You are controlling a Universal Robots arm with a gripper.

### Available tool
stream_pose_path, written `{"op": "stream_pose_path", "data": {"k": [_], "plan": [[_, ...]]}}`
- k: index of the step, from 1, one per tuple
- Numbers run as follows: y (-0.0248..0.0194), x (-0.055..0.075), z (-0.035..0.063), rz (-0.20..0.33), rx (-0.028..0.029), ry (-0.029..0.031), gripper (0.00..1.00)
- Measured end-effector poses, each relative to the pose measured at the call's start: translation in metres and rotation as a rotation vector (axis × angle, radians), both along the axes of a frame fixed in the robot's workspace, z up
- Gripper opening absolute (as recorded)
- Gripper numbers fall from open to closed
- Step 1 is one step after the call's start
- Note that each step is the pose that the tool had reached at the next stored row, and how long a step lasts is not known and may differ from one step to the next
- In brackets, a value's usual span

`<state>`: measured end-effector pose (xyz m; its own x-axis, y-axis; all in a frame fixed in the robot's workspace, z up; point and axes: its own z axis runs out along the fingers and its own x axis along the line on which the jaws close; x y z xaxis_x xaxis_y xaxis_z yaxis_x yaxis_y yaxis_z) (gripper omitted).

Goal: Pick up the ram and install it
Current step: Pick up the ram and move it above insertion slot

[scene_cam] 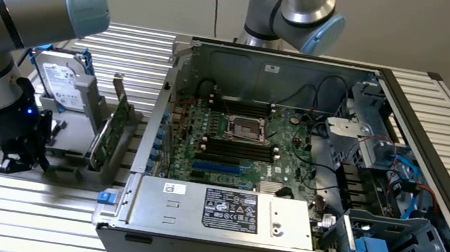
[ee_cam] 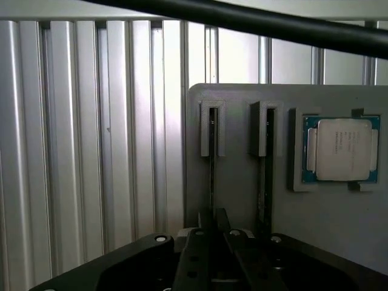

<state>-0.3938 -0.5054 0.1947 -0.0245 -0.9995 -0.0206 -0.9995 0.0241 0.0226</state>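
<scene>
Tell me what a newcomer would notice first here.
An open computer case stands in the middle of the exterior view, its green circuit board exposed. At that view's left, the gripper hangs low over a gray holder, where a square processor chip lies.

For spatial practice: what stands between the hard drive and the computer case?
The exterior view shows an upright green card between the hard drive and the computer case.
</scene>
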Motion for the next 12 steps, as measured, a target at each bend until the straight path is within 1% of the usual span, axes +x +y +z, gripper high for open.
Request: {"op": "stream_pose_path", "data": {"k": [4, 6, 8, 12], "plan": [[0.0, 0.0, 0.0001, 0.0, 0.0002, -0.0002, 0.14], [0.0, 0.0, 0.0023, 0.0, 0.0003, -0.0001, 0.14], [0.0, 0.0, 0.0078, 0.0, 0.0002, 0.0, 0.14], [0.0, 0.0, 0.0255, 0.0, 0.0007, 0.0, 0.14]]}}
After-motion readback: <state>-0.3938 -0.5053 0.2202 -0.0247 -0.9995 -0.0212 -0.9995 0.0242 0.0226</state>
